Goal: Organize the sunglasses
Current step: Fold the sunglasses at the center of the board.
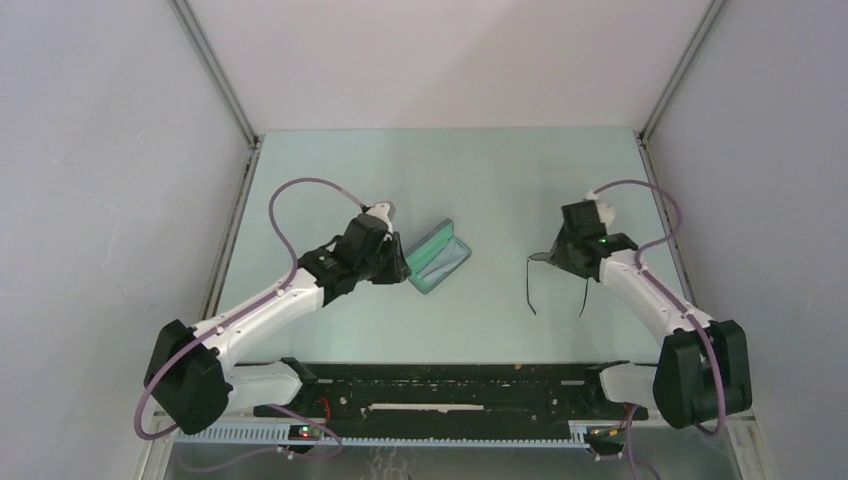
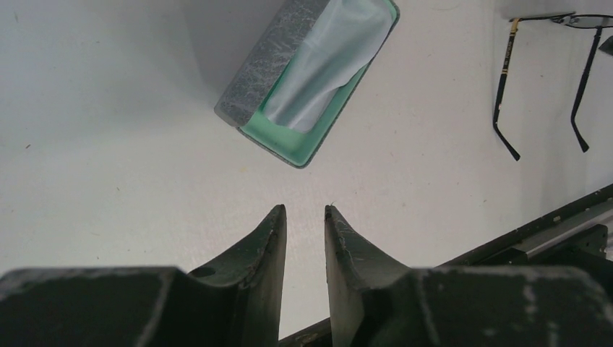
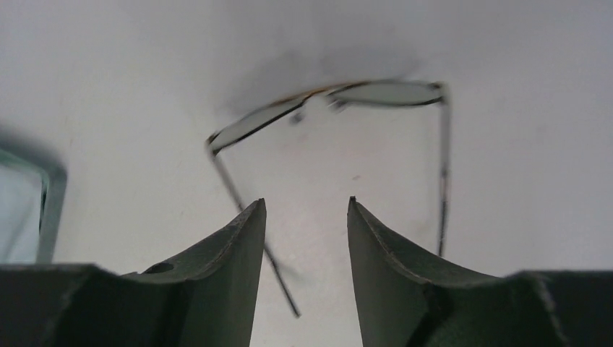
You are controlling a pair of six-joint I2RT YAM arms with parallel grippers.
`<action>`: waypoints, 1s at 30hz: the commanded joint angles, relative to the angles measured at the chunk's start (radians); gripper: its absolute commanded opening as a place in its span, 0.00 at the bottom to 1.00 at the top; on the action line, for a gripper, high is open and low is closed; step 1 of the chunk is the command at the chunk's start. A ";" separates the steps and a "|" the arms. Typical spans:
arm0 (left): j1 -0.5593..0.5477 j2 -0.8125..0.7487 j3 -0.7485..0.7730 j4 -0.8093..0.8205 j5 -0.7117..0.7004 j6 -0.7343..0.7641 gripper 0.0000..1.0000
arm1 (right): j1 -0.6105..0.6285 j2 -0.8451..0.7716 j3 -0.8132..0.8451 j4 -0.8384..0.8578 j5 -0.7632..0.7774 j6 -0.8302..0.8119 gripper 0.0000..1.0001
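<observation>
The sunglasses (image 3: 332, 101) lie on the table with their thin black arms unfolded. In the top view their arms (image 1: 529, 285) stick out toward the near edge from under my right gripper (image 1: 550, 258). That gripper (image 3: 306, 202) is open and empty, hovering over the gap between the arms, just behind the lenses. The slate-grey case (image 1: 438, 258) lies open at centre-left, its green inside holding the pale cloth (image 2: 325, 58). My left gripper (image 1: 396, 264) sits just left of the case (image 2: 264, 69). Its fingers (image 2: 305, 211) are slightly apart and hold nothing.
A black rail (image 1: 450, 385) runs along the near edge between the arm bases. Grey walls with metal corner posts enclose the table on the left, right and back. The sunglasses also show at the top right of the left wrist view (image 2: 549, 65).
</observation>
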 commanded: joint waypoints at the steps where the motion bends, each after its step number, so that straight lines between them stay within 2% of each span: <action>1: -0.005 0.010 0.093 0.018 0.029 0.026 0.31 | -0.166 -0.033 -0.010 -0.033 0.016 0.059 0.54; 5: -0.048 0.060 0.142 0.041 0.070 0.012 0.33 | -0.327 -0.034 -0.047 -0.025 -0.041 0.077 0.54; 9: -0.142 0.209 0.278 0.044 0.077 -0.016 0.36 | -0.412 0.013 -0.084 0.021 -0.117 0.064 0.54; 10: -0.164 0.256 0.308 0.053 0.079 -0.025 0.36 | -0.429 0.026 -0.095 0.032 -0.142 0.059 0.53; 12: -0.199 0.358 0.388 0.072 0.120 -0.034 0.33 | -0.462 0.053 -0.114 0.069 -0.191 0.051 0.44; 15: -0.238 0.516 0.521 0.079 0.151 -0.054 0.31 | -0.486 0.093 -0.125 0.103 -0.221 0.025 0.37; 19: -0.253 0.691 0.678 0.062 0.185 -0.095 0.35 | -0.495 0.122 -0.127 0.122 -0.238 0.003 0.37; 26: -0.254 0.871 0.819 0.079 0.179 -0.160 0.33 | -0.493 0.096 -0.149 0.142 -0.279 -0.018 0.30; 30: -0.254 0.890 0.818 0.104 0.226 -0.183 0.33 | -0.479 0.083 -0.154 0.134 -0.286 -0.030 0.33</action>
